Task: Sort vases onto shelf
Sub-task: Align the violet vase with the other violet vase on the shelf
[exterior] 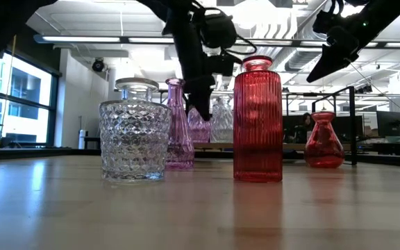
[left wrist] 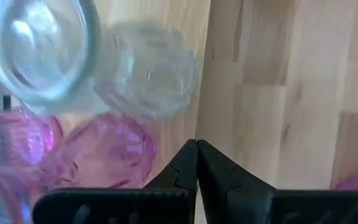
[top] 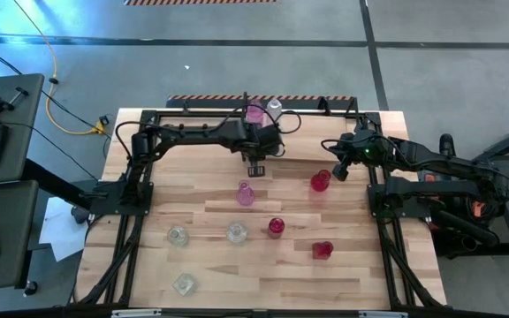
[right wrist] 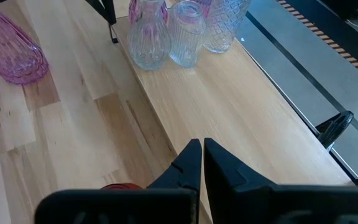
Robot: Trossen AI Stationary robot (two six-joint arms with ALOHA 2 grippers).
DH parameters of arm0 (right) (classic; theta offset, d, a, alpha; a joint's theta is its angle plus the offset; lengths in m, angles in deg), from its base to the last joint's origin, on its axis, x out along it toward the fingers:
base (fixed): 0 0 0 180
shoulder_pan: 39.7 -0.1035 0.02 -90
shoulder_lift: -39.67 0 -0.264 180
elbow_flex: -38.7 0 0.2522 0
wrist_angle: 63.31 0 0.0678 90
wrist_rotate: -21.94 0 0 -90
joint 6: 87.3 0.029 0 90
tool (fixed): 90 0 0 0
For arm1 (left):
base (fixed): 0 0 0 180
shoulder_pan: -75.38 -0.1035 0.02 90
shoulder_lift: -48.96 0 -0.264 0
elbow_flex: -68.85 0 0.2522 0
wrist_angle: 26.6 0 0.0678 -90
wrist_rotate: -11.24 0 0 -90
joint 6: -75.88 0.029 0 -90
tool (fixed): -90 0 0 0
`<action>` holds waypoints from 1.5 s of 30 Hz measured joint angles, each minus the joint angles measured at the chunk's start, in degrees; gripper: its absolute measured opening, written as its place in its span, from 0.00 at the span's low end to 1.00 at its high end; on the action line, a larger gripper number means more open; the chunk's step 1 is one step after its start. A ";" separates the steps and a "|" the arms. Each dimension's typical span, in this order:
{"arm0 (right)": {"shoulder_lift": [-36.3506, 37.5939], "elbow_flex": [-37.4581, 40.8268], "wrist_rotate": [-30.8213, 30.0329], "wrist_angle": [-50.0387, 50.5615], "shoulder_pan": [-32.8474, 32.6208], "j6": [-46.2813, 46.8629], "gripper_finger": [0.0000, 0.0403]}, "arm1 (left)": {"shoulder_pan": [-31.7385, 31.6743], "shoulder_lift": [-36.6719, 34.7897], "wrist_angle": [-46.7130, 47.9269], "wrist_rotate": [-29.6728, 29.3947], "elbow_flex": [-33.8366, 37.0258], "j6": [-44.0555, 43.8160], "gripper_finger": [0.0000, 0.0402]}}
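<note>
Grey concrete floor surrounds a light wooden table [top: 228, 265] framed by the black bases of 2 arms. At the table's far edge sits the shelf [top: 316, 150], its pale top board carrying a cluster of vases [top: 263, 112], pink and clear, close together near the board's middle; the right wrist view shows 3 clear ones [right wrist: 179, 28] standing side by side on that board. The left gripper [top: 255, 168] hangs just in front of the cluster, over the shelf's near edge, its jaws pressed together and holding nothing. The right gripper [top: 338, 170] hovers near the shelf's right end, jaws likewise closed and empty, with a red vase [top: 321, 181] just beside it on the table. Loose on the table stand 1 pink vase [top: 246, 193] near the middle, 1 magenta vase [top: 276, 227] nearer the front, and another red one [top: 322, 250] to its right. 3 clear pieces sit apart from these: 1 [top: 236, 232] beside the magenta vase, 1 [top: 177, 236] further left, 1 [top: 184, 283] by the front edge. In the low view a cut-glass jar [exterior: 134, 132] and a tall ribbed red vase [exterior: 257, 121] stand nearest the camera.
</note>
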 joint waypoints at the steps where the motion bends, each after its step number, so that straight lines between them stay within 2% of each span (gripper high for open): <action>1: 0.00 0.00 0.68 0.00 0.01 0.36 0.00 | 0.24 -0.04 -0.13 0.04 -0.62 0.20 0.00; 6: 0.00 0.00 3.83 -0.55 -0.01 0.83 0.00 | 1.77 -2.89 -3.82 0.79 -3.50 3.00 0.00; 12: -0.02 0.00 6.69 -2.81 -0.01 0.86 0.00 | 1.05 -10.10 -4.47 0.10 -5.38 3.15 0.00; 16: -1.07 0.00 12.92 -12.15 -1.04 0.97 0.00 | -0.64 -16.41 -3.17 -0.22 -5.02 1.09 0.00; 19: -4.14 0.00 15.05 -19.08 -3.67 0.92 0.00 | -2.16 -21.37 -2.58 -0.13 -1.74 -0.17 0.00; 22: -9.62 0.00 15.04 -23.40 -6.79 1.04 0.00 | -3.78 -26.50 -3.17 -0.02 4.85 -2.76 0.00; 25: -17.05 0.00 15.23 -29.17 -9.84 1.34 0.00 | -4.89 -31.81 -6.40 -0.04 14.63 -5.40 0.00; 29: -26.62 -0.14 15.28 -39.53 -12.84 1.27 0.00 | -5.19 -38.20 -16.15 0.01 29.58 -8.60 0.00; 33: -34.20 -3.48 15.29 -42.94 -13.52 1.27 0.00 | -4.97 -44.31 -27.48 0.52 42.96 -12.92 0.00; 36: -39.84 -8.71 15.74 -39.83 -13.50 1.21 0.00 | -4.97 -48.61 -38.98 0.20 51.97 -16.28 0.00; 39: -45.83 -17.40 16.59 -31.92 -13.47 -1.21 0.00 | -4.97 -51.79 -52.25 0.04 59.86 -16.53 0.00; 42: -51.42 -27.31 15.77 -21.81 -13.23 -5.56 0.00 | -5.08 -53.17 -60.51 -0.04 65.03 -16.54 0.00; 45: -55.91 -35.71 15.13 -15.40 -12.18 -9.31 0.00 | -5.08 -53.67 -63.14 -0.64 67.58 -16.55 0.00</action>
